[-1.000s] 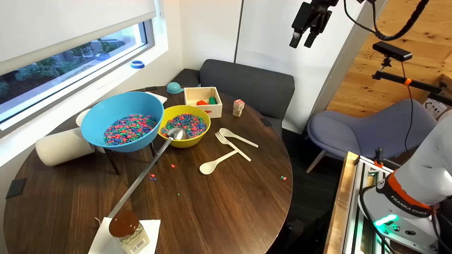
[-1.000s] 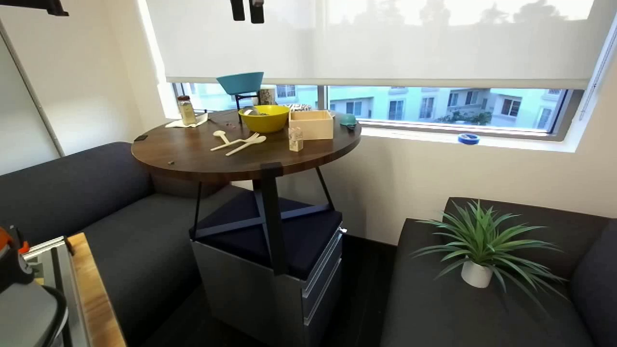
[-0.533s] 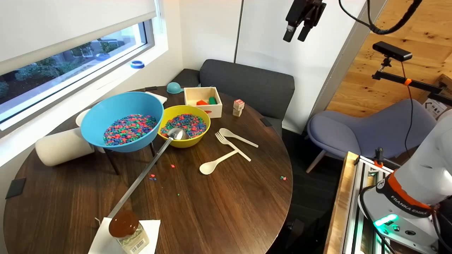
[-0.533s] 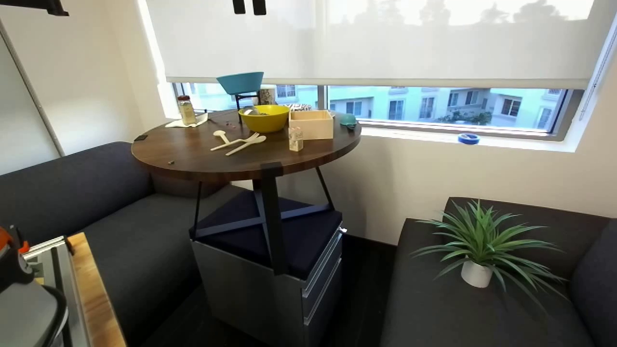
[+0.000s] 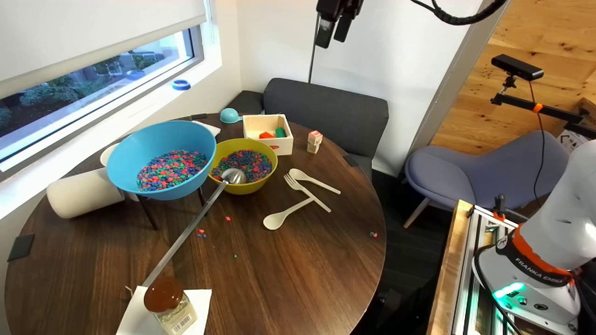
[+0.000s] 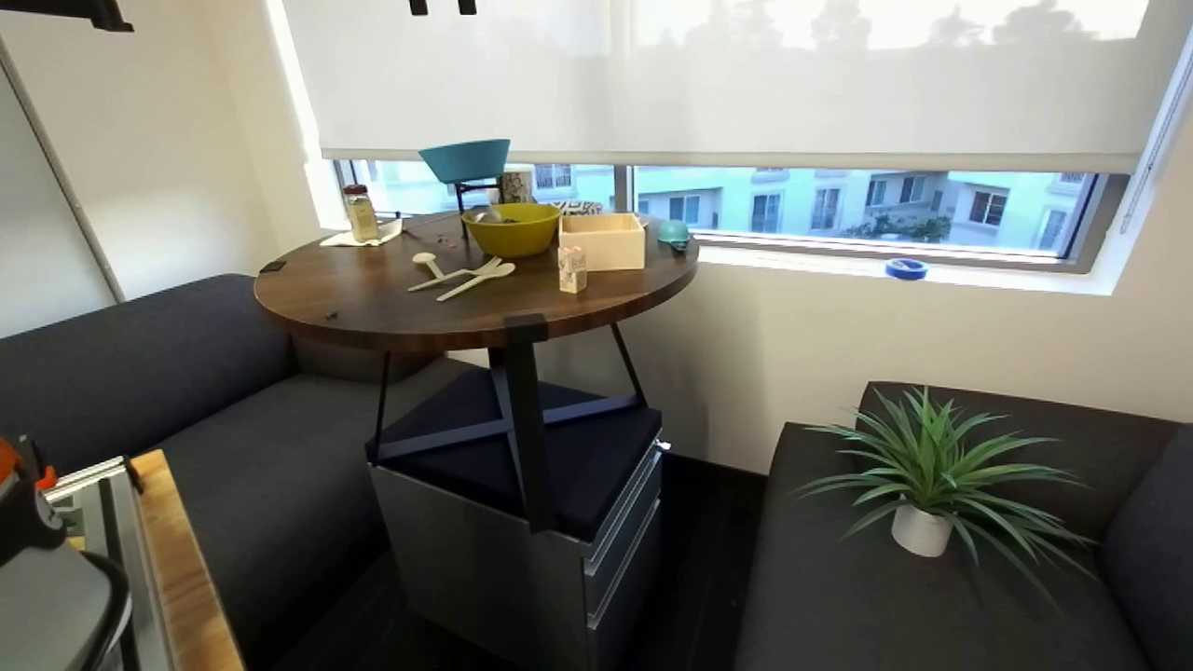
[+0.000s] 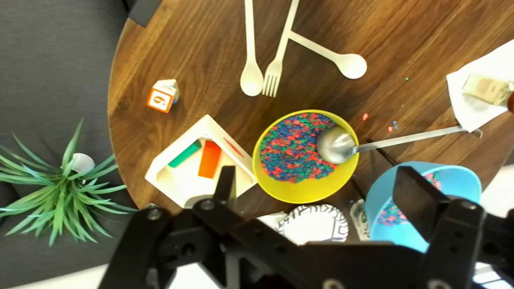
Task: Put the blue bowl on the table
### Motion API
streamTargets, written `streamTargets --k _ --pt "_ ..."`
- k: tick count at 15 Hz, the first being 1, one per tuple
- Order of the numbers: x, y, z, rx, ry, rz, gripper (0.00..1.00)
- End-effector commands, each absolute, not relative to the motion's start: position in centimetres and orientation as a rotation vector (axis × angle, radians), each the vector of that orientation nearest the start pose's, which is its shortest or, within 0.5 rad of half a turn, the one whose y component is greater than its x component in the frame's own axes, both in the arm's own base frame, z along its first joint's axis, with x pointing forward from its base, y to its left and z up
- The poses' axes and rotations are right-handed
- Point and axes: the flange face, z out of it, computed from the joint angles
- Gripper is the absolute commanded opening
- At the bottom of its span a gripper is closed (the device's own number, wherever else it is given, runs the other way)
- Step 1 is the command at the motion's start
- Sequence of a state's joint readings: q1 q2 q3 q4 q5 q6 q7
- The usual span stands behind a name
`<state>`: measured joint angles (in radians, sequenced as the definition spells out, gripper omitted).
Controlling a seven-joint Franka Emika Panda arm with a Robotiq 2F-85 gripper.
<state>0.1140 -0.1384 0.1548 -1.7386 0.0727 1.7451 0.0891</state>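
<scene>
In the wrist view, left of the jaws, a potted plant point(image 7: 64, 182) shows; an exterior view sets it on a dark sofa point(image 6: 792, 578). Nearer come the blocks point(image 7: 160, 98) and a wooden box point(image 7: 186, 176), partly behind the jaw on that side. The jaws stand spread wide; in an exterior view only their fingertips point(image 6: 418, 6) appear. Ahead of their gap sits the yellow bowl point(image 7: 299, 192), a ladle point(image 7: 409, 139) in it. The blue bowl point(image 7: 383, 190) is partly hidden by the opposite jaw; an exterior view shows dark legs point(image 5: 148, 215) holding it above the table point(image 5: 288, 279). Right of the jaws, a jar point(image 7: 486, 89) stands on a napkin point(image 7: 461, 106).

Edges: the table's rounded rim runs left of the jaws, outside blocks and box. Open wood lies ahead of the jaws, between fork point(image 7: 277, 64) and napkin, with a spoon point(image 7: 350, 66) and loose bits point(image 7: 365, 116) on it. Open air separates jaws from table in both exterior views.
</scene>
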Motion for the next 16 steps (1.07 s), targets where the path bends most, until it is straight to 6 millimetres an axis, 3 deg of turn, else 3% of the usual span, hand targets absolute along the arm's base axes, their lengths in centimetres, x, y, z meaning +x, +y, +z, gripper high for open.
streamTargets --k 1,6,12,14,15,16 --pt "53.8 19.7 62.2 -3.049 -0.295 -0.186 1.00" --pt "58.6 23.7 57.5 -2.965 -0.124 -0.032 1.00" --pt "64.4 26.0 51.5 -2.920 0.039 0.020 1.00" --pt "65.8 26.6 51.0 -2.935 0.024 -0.029 1.00" --pt "64.4 25.5 51.1 -2.924 0.002 0.012 1.00" --pt "65.0 25.8 50.7 -2.925 0.000 0.001 1.00"
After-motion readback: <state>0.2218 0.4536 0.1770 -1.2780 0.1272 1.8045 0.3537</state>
